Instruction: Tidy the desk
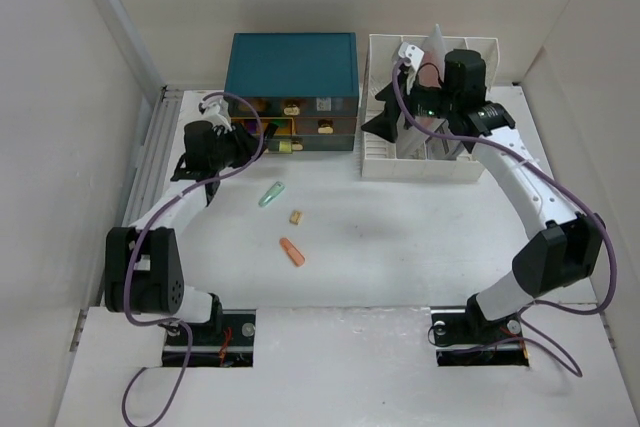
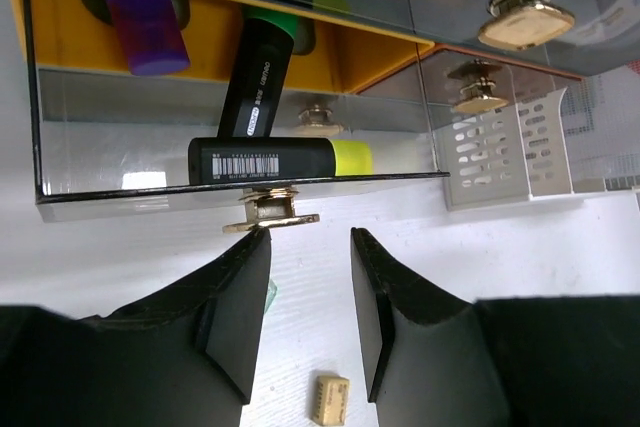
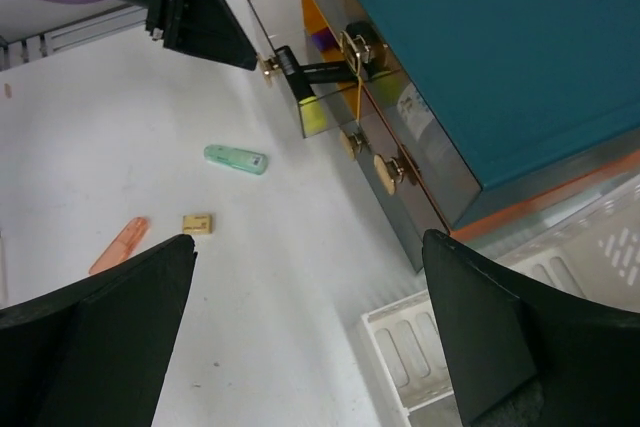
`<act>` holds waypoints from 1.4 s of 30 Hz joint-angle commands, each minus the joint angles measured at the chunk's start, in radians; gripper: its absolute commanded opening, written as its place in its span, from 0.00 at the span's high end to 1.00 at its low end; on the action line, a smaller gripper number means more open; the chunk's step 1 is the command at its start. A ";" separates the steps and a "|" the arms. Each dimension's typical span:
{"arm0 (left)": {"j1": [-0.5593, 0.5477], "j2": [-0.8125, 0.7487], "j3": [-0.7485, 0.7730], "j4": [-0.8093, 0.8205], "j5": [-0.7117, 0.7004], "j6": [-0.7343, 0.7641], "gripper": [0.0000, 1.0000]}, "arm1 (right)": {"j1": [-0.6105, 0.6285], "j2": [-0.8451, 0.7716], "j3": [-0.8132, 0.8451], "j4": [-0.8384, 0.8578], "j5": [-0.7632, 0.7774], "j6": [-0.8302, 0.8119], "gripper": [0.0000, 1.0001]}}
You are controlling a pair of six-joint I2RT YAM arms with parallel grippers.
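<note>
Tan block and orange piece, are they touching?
Apart. The top view shows bare table between the tan block and the orange piece; the right wrist view agrees.

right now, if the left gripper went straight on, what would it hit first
Probably the gold knob on the front of the open drawer, right ahead of the left gripper, whose fingers are open; depth is hard to judge.

The drawer cabinet (image 1: 291, 65) is teal, its drawer (image 2: 55, 27) orange-yellow inside with a gold knob (image 2: 272, 215). In it lie a yellow-tipped black marker (image 2: 262, 158), a green-capped black marker (image 2: 258, 82) and something purple (image 2: 148, 31), perhaps a cap. The white bench (image 1: 420, 237) carries a mint piece (image 1: 271, 193), a tan block (image 1: 295, 217) and an orange piece (image 1: 292, 251).
</note>
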 commanded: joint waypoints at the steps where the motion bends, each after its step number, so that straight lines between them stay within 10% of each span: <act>1: 0.013 0.010 0.066 0.029 -0.003 0.015 0.65 | 0.008 -0.039 -0.009 0.081 -0.051 0.027 0.00; 42: 0.040 0.292 0.292 0.020 -0.097 0.035 0.65 | -0.001 -0.030 -0.055 0.119 -0.051 0.037 0.00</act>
